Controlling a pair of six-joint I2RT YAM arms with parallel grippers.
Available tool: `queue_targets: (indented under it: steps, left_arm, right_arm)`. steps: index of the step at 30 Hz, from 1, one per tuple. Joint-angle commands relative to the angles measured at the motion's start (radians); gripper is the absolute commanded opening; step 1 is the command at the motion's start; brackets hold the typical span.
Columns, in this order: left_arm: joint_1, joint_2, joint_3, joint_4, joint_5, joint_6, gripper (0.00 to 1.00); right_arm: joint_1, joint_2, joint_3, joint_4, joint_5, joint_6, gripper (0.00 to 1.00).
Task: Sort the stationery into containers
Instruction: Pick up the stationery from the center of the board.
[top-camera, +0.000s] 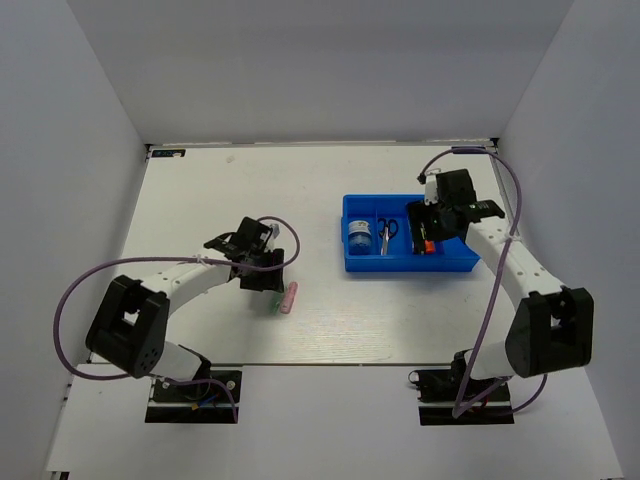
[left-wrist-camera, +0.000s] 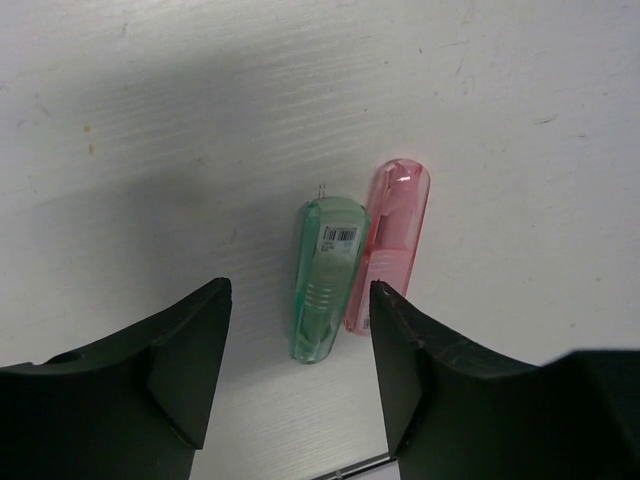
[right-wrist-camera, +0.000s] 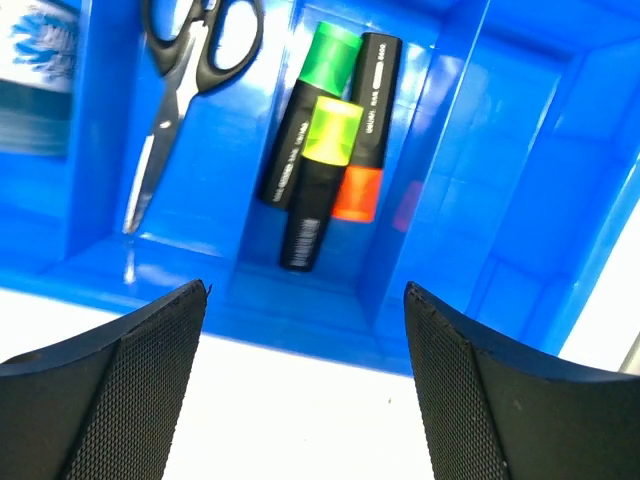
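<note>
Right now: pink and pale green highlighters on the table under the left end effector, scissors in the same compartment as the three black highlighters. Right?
No: right wrist view shows the scissors in their own compartment beside the black highlighters. Rest holds.

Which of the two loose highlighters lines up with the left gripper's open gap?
The pale green highlighter, bearing a barcode sticker; the pink highlighter beside it sits off toward one finger.

Right wrist view: the roll (right-wrist-camera: 30, 70) is blurred and cut off at the left edge, and the scissors (right-wrist-camera: 170, 110) have their handles at the top edge. From above, the right gripper (top-camera: 430, 230) hides most of the highlighters (top-camera: 426, 246). Left wrist view: the pink highlighter (left-wrist-camera: 395, 230) has its near end behind the left gripper (left-wrist-camera: 300, 287).
</note>
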Motion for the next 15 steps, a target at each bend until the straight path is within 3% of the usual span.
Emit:
queue_targets:
  steps: [1,15]
  left_arm:
    - [-0.035,0.023,0.046,-0.013,-0.089,0.037,0.67]
    - [-0.143,0.147,0.06,-0.019,-0.23,0.043,0.62]
  right_arm:
    - [-0.014,-0.072,-0.054,0.039,-0.084,0.03,0.82]
    - [-0.071,-0.224,-0.136,0.056,-0.21,0.062,0.82]
